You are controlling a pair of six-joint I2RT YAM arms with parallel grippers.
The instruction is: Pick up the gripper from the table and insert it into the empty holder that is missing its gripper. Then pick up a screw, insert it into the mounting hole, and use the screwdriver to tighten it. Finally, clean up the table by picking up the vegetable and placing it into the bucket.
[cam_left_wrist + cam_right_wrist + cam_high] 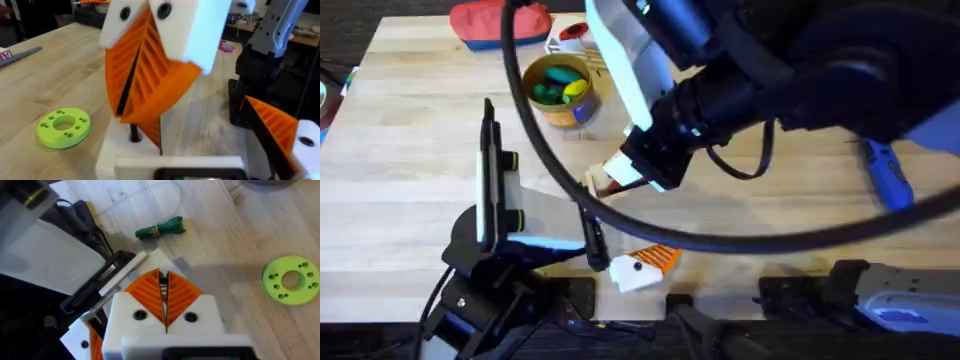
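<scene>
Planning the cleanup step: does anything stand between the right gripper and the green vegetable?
Yes, it seems so: a white part of the left arm juts between the right gripper and the vegetable. The lime-green disc lies well aside.

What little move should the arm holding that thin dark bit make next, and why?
Probably a small, slow move straight down. The right gripper has its jaws shut on a slim dark piece, perhaps a screw, which hangs over the white holder below. I cannot tell whether its tip has entered the hole, so easing down gently looks safest.
</scene>
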